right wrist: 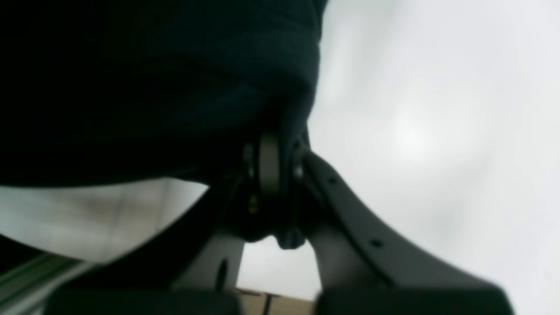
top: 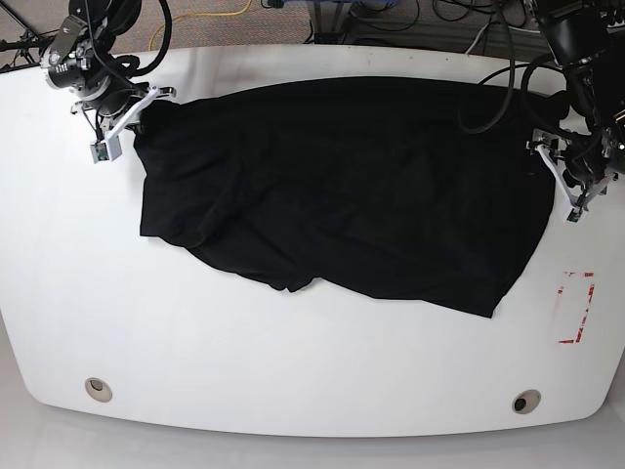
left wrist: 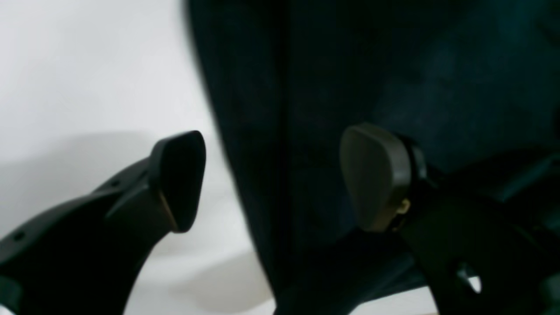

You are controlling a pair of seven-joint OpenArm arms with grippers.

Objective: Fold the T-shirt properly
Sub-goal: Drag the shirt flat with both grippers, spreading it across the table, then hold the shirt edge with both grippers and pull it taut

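The T-shirt [top: 342, 195] lies spread across the far half of the white surface [top: 195, 332], a broad black sheet that reaches from the arm at the base view's left to the arm at its right. Its near edge runs unevenly, with a rumpled fold sagging toward the middle of the surface and a longer flap trailing toward the near right. The right hand [right wrist: 280, 162] sits at the cloth's far left corner in the base view, and its wrist view shows the two pads pressed together with a bunch of black cloth pinched between them, the rest of the shirt draping away to the upper left. The left hand [left wrist: 273, 179] is at the shirt's right edge in the base view; its fingers [left wrist: 179, 179] stand wide apart, one over bare white surface and the other over the dark cloth, with the shirt's edge running between them, and nothing is clamped. A red rectangular outline [top: 576, 308] is marked on the surface near the right edge, apart from the shirt.
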